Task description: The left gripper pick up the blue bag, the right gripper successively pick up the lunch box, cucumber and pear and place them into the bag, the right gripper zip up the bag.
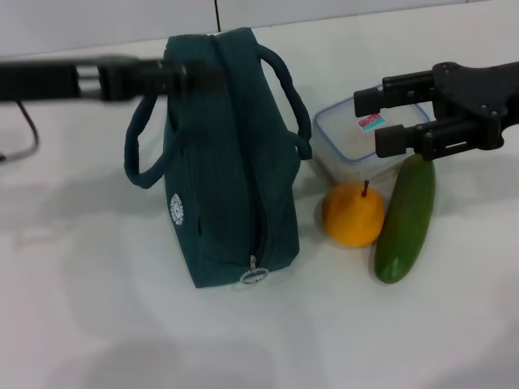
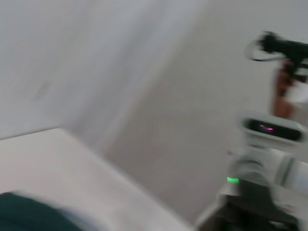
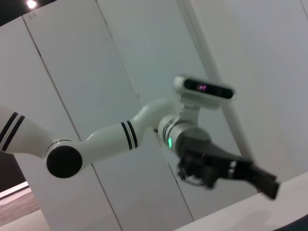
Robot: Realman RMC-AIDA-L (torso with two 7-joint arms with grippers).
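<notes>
blue bag (image 1: 223, 162) stands upright on the white bench (image 1: 97, 324), zip closed along its top edge with the pull (image 1: 254, 275) at the near end; one handle loops out on its left, the other on its right; a corner of the bag also shows in the left wrist view (image 2: 29, 214); lunch box (image 1: 357, 142) sits just right of the bag, clear with a lid, small sticker on top; pear (image 1: 353, 213) is right of the bag and in front of the lunch box, stem up; cucumber (image 1: 405, 219) lies just right of the pear, close beside it, long axis running away from the robot; left gripper (image 1: 174, 74) reaches in from the left at the bag's top far end, blurred, cannot tell how its fingers stand; right gripper (image 1: 366, 121) hovers over the lunch box, right of the bag, fingers (image 1: 397, 140) spread apart and holding nothing; right wrist view shows the left gripper (image 3: 262, 180) farther off against wall panels
</notes>
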